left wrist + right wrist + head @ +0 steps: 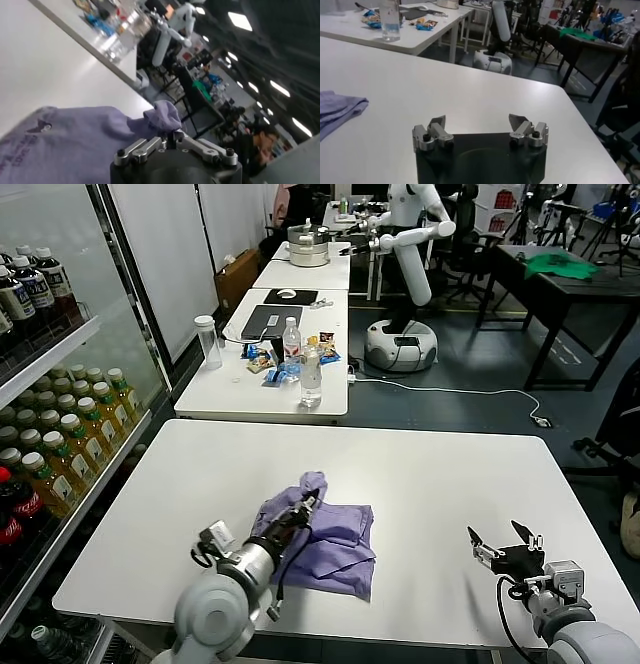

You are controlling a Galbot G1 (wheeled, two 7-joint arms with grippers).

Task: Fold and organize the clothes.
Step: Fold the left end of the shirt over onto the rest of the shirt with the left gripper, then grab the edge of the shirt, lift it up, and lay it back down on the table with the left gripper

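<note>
The lavender T-shirt [325,536] lies crumpled and partly folded on the white table [440,474], left of the middle near the front. My left gripper [305,506] is shut on a raised fold of the shirt at its left part. In the left wrist view the jaws [168,136] pinch a bunched purple corner [161,116], with the rest of the shirt [75,140] spread below, showing a small print. My right gripper [502,536] is open and empty above the table's front right. An edge of the shirt [337,110] shows in the right wrist view, far from that gripper [477,120].
A second white table [240,384] behind holds bottles, a cup, snacks and a laptop. A shelf of drink bottles [60,434] stands at the left. Another robot [405,274] and a dark desk with a green cloth [560,264] are at the back.
</note>
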